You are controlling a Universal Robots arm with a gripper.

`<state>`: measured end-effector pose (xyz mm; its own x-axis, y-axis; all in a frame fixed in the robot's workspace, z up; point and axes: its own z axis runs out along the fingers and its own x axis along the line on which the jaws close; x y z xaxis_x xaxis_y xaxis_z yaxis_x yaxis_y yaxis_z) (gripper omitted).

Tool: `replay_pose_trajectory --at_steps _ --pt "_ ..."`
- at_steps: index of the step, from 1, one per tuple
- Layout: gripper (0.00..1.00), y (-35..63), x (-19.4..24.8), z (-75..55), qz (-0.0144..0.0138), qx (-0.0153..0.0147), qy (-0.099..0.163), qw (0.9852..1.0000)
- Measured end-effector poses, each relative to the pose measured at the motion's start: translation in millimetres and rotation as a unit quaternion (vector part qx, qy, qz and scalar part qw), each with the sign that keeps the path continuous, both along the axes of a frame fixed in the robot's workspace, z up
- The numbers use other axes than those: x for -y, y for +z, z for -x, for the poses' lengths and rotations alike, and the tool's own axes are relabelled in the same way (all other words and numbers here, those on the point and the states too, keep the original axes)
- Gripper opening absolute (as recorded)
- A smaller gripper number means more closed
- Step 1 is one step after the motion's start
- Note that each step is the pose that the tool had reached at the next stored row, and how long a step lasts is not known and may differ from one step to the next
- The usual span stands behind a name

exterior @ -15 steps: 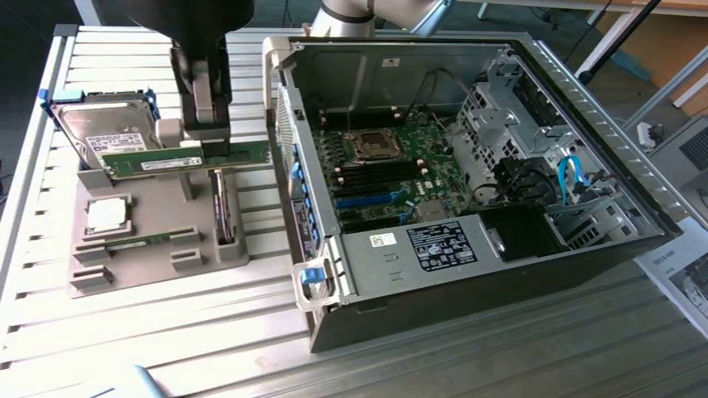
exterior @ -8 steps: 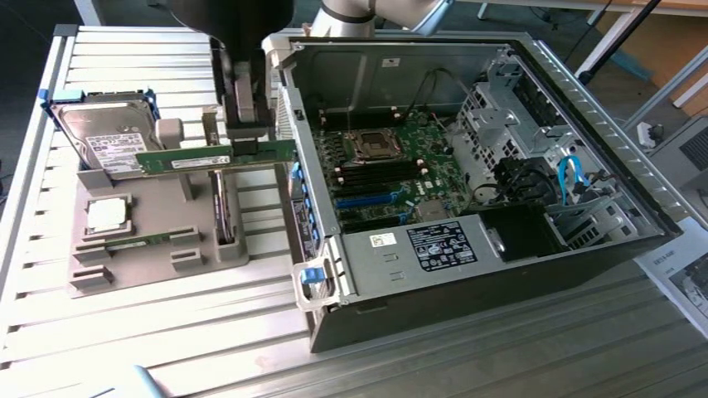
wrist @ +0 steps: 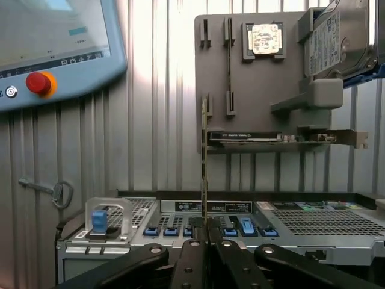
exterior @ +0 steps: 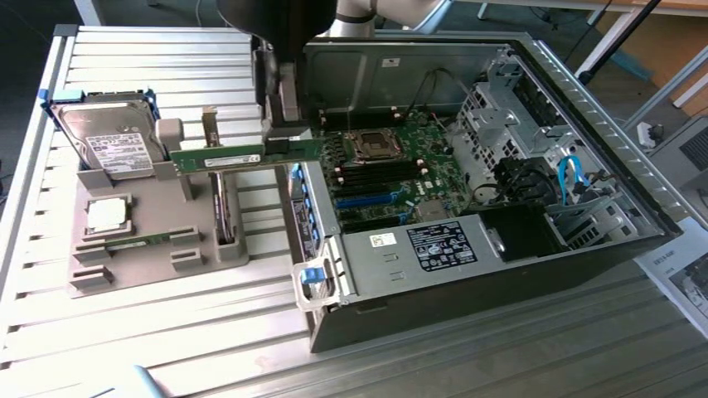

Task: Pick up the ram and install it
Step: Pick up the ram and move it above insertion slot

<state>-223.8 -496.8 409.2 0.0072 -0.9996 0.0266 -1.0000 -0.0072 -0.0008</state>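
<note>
Slatted metal table (exterior: 166, 332), open computer case (exterior: 476, 303); gripper (exterior: 290, 149) clamped near one end of the ram (exterior: 219, 157)
Held off-centre, it could tilt and jam

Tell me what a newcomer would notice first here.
The open computer case, motherboard exposed, dominates the exterior view's right. Beside it the gripper is shut on the ram, a green stick held level between the case and the grey holder, which carries a hard drive at the exterior view's left.
</note>
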Motion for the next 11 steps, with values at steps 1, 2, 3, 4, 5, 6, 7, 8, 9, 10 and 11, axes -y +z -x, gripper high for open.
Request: replay_pose_trajectory --at_steps 1,2,3,4,5,6,7,8,9,10,11 --pt "0.12 0.0 0.2 -4.0 0.0 -0.0001 0.0 1.0" --pt "0.12 0.0 0.4 -6.4 0.0 -0.0001 0.0 1.0" --pt "0.12 0.0 0.5 -8.4 0.0 -0.0001 0.0 1.0" --pt "0.12 0.0 0.7 -12.7 0.0 -0.0002 0.0 1.0" --pt "0.12 0.0 0.9 -14.8 0.0 -0.0002 0.0 1.0" --pt "0.12 0.0 1.0 -17.2 0.0 -0.0003 0.0 1.0" --pt "0.12 -0.1 1.3 -21.5 -0.0001 -0.0003 0.0 1.0" --pt "0.12 0.0 1.6 -26.4 0.0 -0.0004 0.0 1.0" --pt "0.12 0.0 1.8 -29.6 0.0 -0.0005 0.0 1.0" --pt "0.12 0.0 1.9 -31.8 0.0 -0.0005 0.0 1.0" --pt "0.12 0.0 2.1 -36.2 0.0 -0.0006 0.0 1.0"
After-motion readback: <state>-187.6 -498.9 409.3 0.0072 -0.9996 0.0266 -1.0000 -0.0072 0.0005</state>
